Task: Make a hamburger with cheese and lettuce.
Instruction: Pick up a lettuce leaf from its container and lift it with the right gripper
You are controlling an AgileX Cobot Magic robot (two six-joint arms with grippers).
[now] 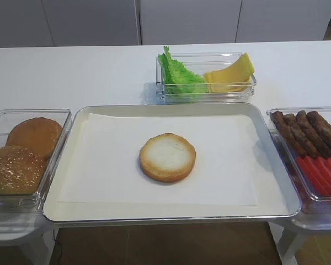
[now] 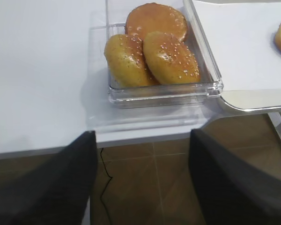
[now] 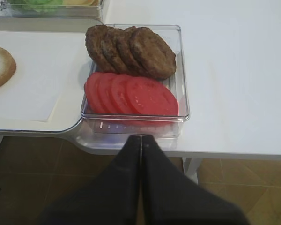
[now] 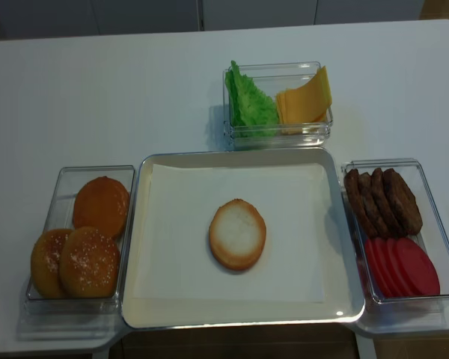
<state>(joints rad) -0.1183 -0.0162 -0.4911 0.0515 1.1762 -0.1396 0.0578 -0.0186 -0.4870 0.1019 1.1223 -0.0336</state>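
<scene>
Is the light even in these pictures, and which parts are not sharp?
Exterior high views: soft, even light; the bun half casts only a faint shadow on the paper. Right wrist view: the shut right end effector is dark and blurred, while the tomato slices are sharp. Left wrist view: the open left end effector is blurred too.

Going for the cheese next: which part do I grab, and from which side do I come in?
Grip the upper edge of the cheese. The slices lean tilted in the clear box, their top corner rising above its rim, so that edge is probably the easiest part to pinch. Come from above, on the side away from the lettuce, which fills the box's other half.
</scene>
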